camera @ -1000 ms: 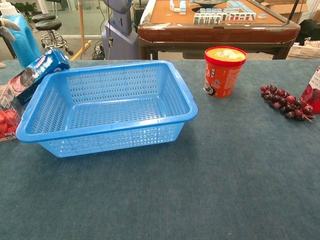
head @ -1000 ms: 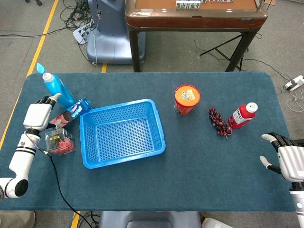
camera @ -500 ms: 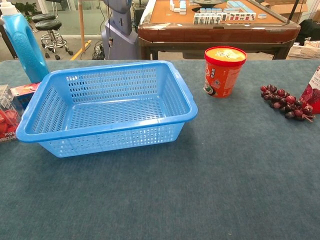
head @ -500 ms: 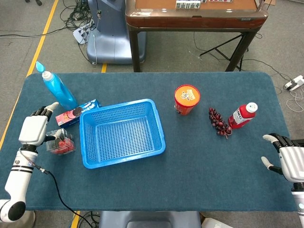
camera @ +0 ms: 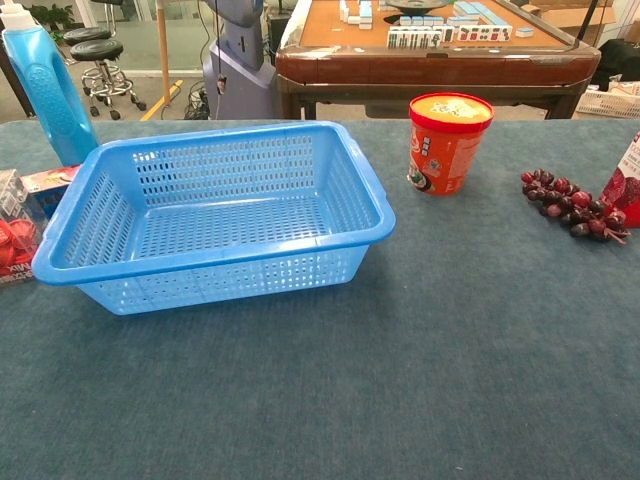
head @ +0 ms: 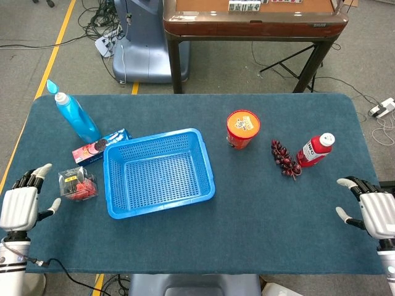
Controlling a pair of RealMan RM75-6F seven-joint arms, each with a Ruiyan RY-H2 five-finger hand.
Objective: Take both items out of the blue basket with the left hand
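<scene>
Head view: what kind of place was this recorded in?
Probably an indoor lab or workshop, not a home. The worktable has a dark blue cloth cover, cables trail over a grey floor with yellow line tape, and a mahjong table with tiles stands behind.

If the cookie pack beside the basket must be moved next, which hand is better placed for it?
The left hand. It is open at the table's left edge, on the same side as the cookie pack. The right hand is at the far right, beyond the blue basket.
</scene>
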